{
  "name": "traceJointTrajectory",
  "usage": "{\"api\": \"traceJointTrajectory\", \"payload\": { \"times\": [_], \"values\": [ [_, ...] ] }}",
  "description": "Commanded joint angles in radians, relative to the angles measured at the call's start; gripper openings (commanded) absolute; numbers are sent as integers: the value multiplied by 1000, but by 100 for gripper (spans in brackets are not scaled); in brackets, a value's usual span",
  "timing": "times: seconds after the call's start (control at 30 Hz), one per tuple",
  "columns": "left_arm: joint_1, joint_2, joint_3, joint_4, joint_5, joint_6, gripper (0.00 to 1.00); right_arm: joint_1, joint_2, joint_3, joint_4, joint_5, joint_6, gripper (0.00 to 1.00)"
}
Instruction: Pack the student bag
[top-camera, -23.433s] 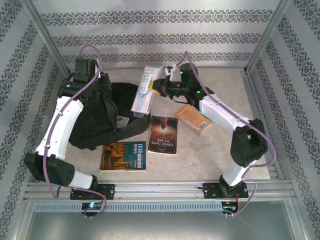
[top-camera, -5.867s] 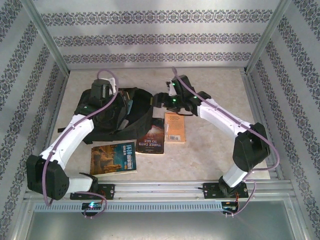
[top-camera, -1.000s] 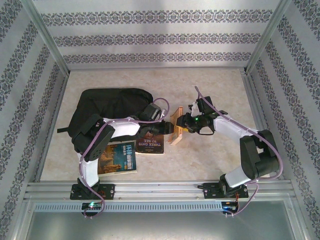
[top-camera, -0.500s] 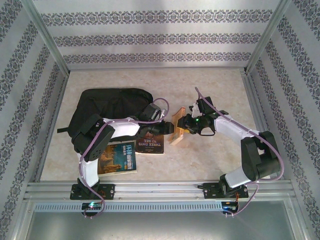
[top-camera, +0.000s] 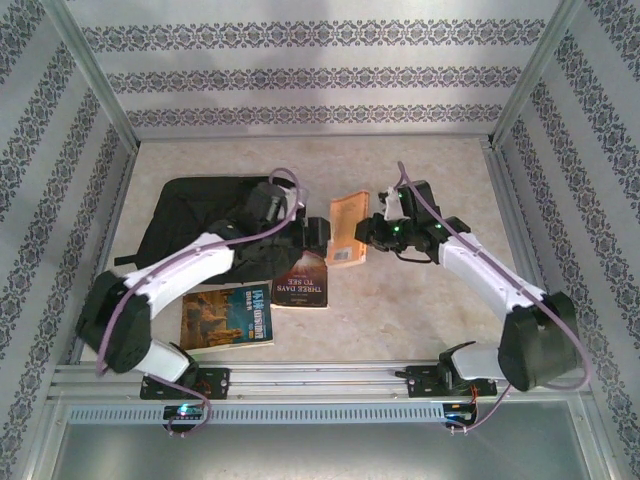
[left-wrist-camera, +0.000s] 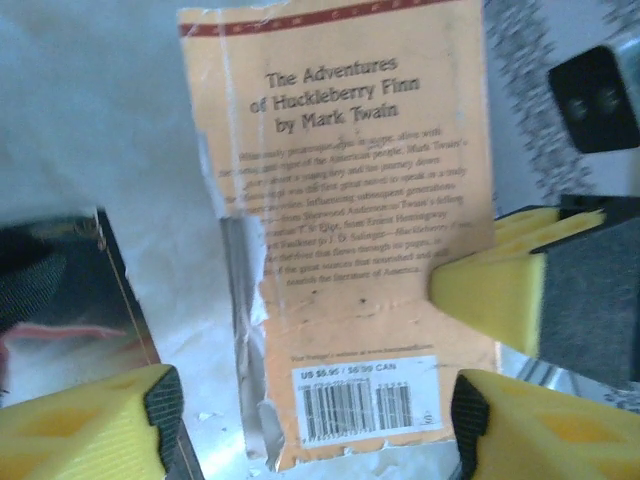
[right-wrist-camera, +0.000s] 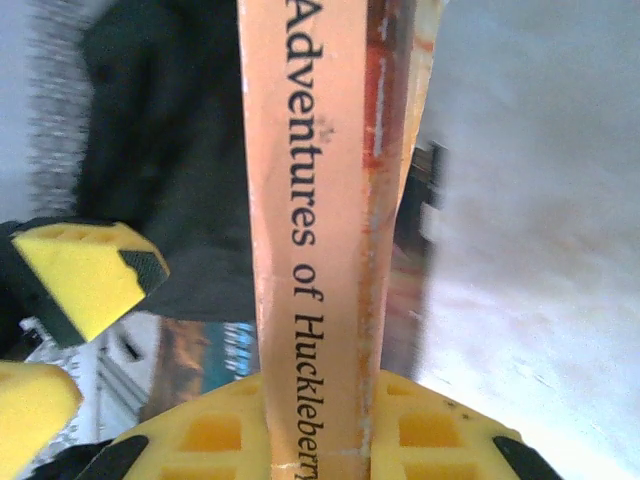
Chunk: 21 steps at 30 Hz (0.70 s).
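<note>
— While the right gripper (top-camera: 365, 228) clamps the orange paperback (top-camera: 347, 222) upright, how does the left gripper (top-camera: 320, 232) stand?
— Jaws apart, just beside the paperback. The student bag (top-camera: 190, 205) lies on the table (top-camera: 420, 170), left side, partly under the left arm (top-camera: 190, 262).

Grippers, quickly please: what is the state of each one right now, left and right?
Left gripper: open, holding nothing.
Right gripper: closed on the orange book, gripping it at the spine.
</note>
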Motion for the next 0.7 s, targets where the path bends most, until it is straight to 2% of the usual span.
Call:
{"api": "traceJointTrajectory", "payload": {
  "times": [0.0, 0.1, 0.23, 0.37, 0.47, 0.57, 0.67],
  "values": [
    [100, -100, 28, -107, 60, 53, 77, 43, -110, 46, 180, -88, -11, 0],
    [187, -154, 22, -69, 199, 23, 81, 84, -133, 76, 261, -172, -18, 0],
    [236, -194, -2, 33, 377, 4, 84, 118, -128, 104, 368, -319, 20, 0],
    [261, -229, -97, 367, 554, -179, 88, 152, -121, 141, 379, -376, 19, 0],
    [286, -223, -158, 602, 616, -335, 88, 160, -121, 146, 410, -411, 34, 0],
    [308, -203, -197, 744, 653, -442, 87, 161, -127, 145, 455, -446, 66, 0],
    [311, -179, -226, 958, 692, -579, 85, 161, -128, 148, 487, -491, 99, 0]
  ]
}}
